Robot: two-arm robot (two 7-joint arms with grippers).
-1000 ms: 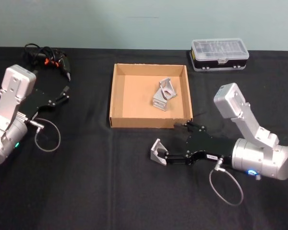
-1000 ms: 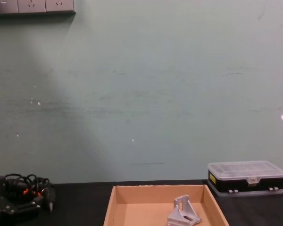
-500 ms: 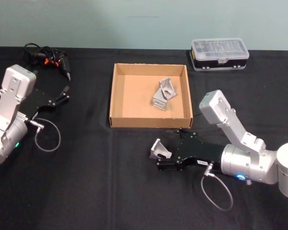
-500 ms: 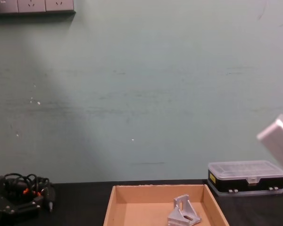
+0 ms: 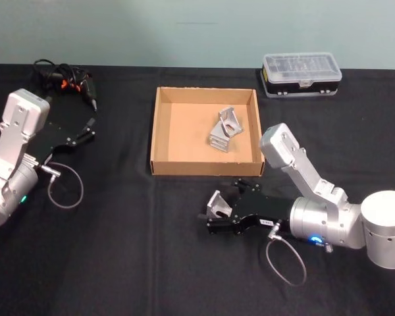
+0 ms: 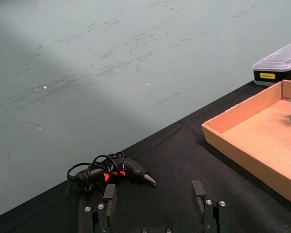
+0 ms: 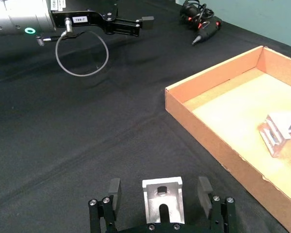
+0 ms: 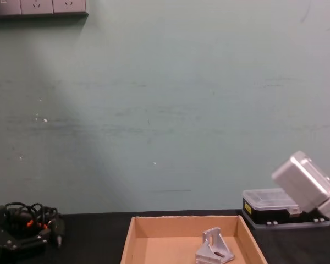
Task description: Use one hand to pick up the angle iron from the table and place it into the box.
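the right gripper (image 5: 214, 217) sits low and right of centre in the head view, its fingers spread wide with the angle iron (image 5: 217, 205) standing between them; from the right wrist view the iron (image 7: 162, 198) looks untouched by either finger, so the grasp is not yet made. the piece rests on the black table (image 5: 118, 250), just below the near wall of the box (image 5: 160, 128), which fills the middle of that frame. inside the box lie other angle irons (image 5: 224, 130), towards its right side. what is left, by my judgement: closing on the iron, lifting it over the wall, and releasing it inside. the left gripper (image 5: 87, 130) rests parked at the left edge, fingers apart.
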